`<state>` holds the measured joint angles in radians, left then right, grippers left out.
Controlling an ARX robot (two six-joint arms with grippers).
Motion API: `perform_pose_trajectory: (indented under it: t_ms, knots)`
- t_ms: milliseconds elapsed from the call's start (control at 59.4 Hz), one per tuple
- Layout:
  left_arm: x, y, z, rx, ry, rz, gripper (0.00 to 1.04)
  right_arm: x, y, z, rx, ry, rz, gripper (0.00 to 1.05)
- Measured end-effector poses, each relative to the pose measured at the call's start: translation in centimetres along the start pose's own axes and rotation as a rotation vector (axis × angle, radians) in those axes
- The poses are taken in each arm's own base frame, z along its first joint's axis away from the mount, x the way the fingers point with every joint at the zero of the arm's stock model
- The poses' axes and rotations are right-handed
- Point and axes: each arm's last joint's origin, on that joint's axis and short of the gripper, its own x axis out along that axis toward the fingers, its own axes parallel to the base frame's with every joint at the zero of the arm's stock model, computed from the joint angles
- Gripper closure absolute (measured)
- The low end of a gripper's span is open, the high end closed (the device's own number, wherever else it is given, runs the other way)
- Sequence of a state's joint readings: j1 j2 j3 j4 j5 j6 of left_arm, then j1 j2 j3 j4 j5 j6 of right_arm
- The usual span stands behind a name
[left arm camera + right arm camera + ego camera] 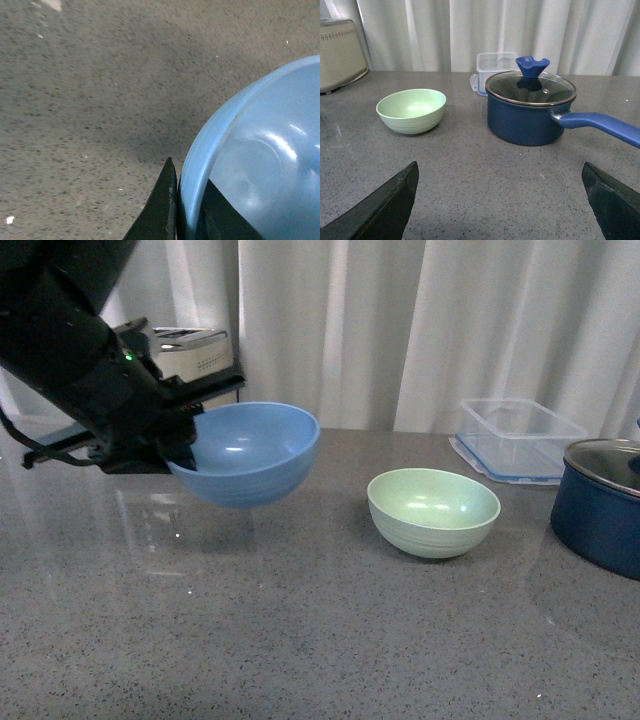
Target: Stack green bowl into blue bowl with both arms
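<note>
My left gripper (185,445) is shut on the near-left rim of the blue bowl (255,452), which hangs tilted just above the grey counter. In the left wrist view the bowl's rim (200,150) runs between the two dark fingers (161,205), one outside and one inside. The green bowl (433,511) sits upright on the counter to the right of the blue one, apart from it. In the right wrist view the green bowl (411,110) lies ahead, and my right gripper (502,200) stands open over bare counter. The right arm does not show in the front view.
A dark navy pot with a glass lid (605,502) stands at the right edge; its long blue handle (597,124) points sideways. A clear plastic container (518,438) sits behind it. A cream toaster (190,352) stands at the back left. Curtains hang behind the counter.
</note>
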<state>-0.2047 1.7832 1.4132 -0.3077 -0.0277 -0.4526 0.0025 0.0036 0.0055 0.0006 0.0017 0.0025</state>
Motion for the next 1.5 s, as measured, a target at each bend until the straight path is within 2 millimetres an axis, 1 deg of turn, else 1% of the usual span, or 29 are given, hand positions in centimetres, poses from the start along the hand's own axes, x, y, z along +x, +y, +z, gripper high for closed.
perform_pose_trajectory:
  t_ms: [67, 168, 269, 404, 572, 623, 707, 724, 791, 808, 842, 926, 1027, 1044, 1061, 1094, 1111, 1128, 1145, 1162, 1195, 1212, 1279, 1313, 1347, 1380, 1397, 1431, 1498]
  knots:
    - [0.9, -1.4, -1.2, 0.021, 0.029, -0.003, 1.01, 0.0, 0.0, 0.0, 0.000, 0.000, 0.000, 0.10]
    - [2.5, -2.7, -2.2, 0.035, 0.063, 0.010, 1.01, 0.0, 0.0, 0.0, 0.000, 0.000, 0.000, 0.10]
    - [3.9, -3.2, -2.7, 0.037, 0.087, 0.030, 1.01, 0.0, 0.0, 0.0, 0.000, 0.000, 0.000, 0.10]
    - [5.1, -3.5, -3.1, 0.044, 0.110, 0.038, 1.01, 0.0, 0.0, 0.0, 0.000, 0.000, 0.000, 0.10]
    - [6.1, -3.5, -3.1, 0.047, 0.118, 0.052, 1.01, 0.0, 0.0, 0.0, 0.000, 0.000, 0.000, 0.10]
    - [6.3, -3.5, -3.2, 0.048, 0.117, 0.061, 0.96, 0.0, 0.0, 0.0, 0.000, 0.000, 0.000, 0.10]
    - [6.2, -3.4, -3.2, 0.045, 0.119, 0.055, 0.80, 0.0, 0.0, 0.0, 0.000, 0.000, 0.000, 0.10]
    - [6.1, -3.5, -3.1, 0.045, 0.115, 0.050, 0.74, 0.0, 0.0, 0.0, 0.000, 0.000, 0.000, 0.10]
    - [5.3, -3.6, -2.7, 0.048, 0.099, 0.039, 0.60, 0.0, 0.0, 0.0, 0.000, 0.000, 0.000, 0.10]
    - [4.9, -3.6, -2.6, 0.052, 0.095, 0.027, 0.55, 0.0, 0.0, 0.0, 0.000, 0.000, 0.000, 0.10]
    - [3.9, -3.6, -2.2, 0.057, 0.077, 0.016, 0.48, 0.0, 0.0, 0.0, 0.000, 0.000, 0.000, 0.10]
    - [1.9, -3.4, -1.3, 0.070, 0.027, -0.015, 0.35, 0.0, 0.0, 0.0, 0.000, 0.000, 0.000, 0.10]
    - [-1.8, -2.8, 0.1, 0.107, -0.103, -0.054, 0.19, 0.0, 0.0, 0.0, 0.000, 0.000, 0.000, 0.10]
    - [-2.7, -2.5, 0.4, 0.114, -0.137, -0.068, 0.16, 0.0, 0.0, 0.0, 0.000, 0.000, 0.000, 0.10]
    - [-3.2, -2.4, 0.5, 0.124, -0.156, -0.072, 0.14, 0.0, 0.0, 0.0, 0.000, 0.000, 0.000, 0.10]
    - [-5.2, -1.8, 0.9, 0.154, -0.247, -0.070, 0.07, 0.0, 0.0, 0.0, 0.000, 0.000, 0.000, 0.10]
    - [-5.7, -1.7, 0.9, 0.174, -0.273, -0.064, 0.06, 0.0, 0.0, 0.0, 0.000, 0.000, 0.000, 0.10]
    - [-6.8, -1.2, 1.0, 0.188, -0.328, -0.057, 0.05, 0.0, 0.0, 0.0, 0.000, 0.000, 0.000, 0.10]
    - [-7.2, -1.0, 1.0, 0.200, -0.352, -0.054, 0.05, 0.0, 0.0, 0.0, 0.000, 0.000, 0.000, 0.10]
    - [-8.6, -0.5, 0.9, 0.242, -0.423, -0.039, 0.08, 0.0, 0.0, 0.0, 0.000, 0.000, 0.000, 0.10]
    - [-10.2, 0.3, 0.7, 0.265, -0.549, -0.011, 0.15, 0.0, 0.0, 0.0, 0.000, 0.000, 0.000, 0.10]
    - [-10.5, 0.4, 0.6, 0.264, -0.578, -0.013, 0.16, 0.0, 0.0, 0.0, 0.000, 0.000, 0.000, 0.10]
    - [-12.2, 2.1, -1.0, 0.292, -0.732, -0.013, 0.31, 0.0, 0.0, 0.0, 0.000, 0.000, 0.001, 0.10]
    - [-12.4, 3.2, -2.5, 0.303, -0.759, -0.012, 0.40, 0.0, 0.0, 0.0, 0.000, 0.000, 0.001, 0.10]
    - [-11.9, 4.5, -4.5, 0.322, -0.741, -0.006, 0.50, 0.0, 0.0, 0.0, 0.000, 0.000, 0.000, 0.10]
    - [-11.4, 5.4, -6.0, 0.329, -0.714, 0.007, 0.57, 0.0, 0.0, 0.0, 0.000, 0.000, 0.000, 0.10]
    - [-11.3, 5.6, -6.3, 0.330, -0.707, 0.008, 0.59, 0.0, 0.0, 0.0, 0.000, 0.000, 0.000, 0.10]
    - [-11.0, 6.3, -7.7, 0.339, -0.684, 0.008, 0.66, 0.0, 0.0, 0.0, 0.000, 0.000, 0.000, 0.10]
    - [-11.1, 7.1, -9.2, 0.347, -0.672, 0.004, 0.77, 0.0, 0.0, 0.0, 0.000, 0.000, 0.000, 0.10]
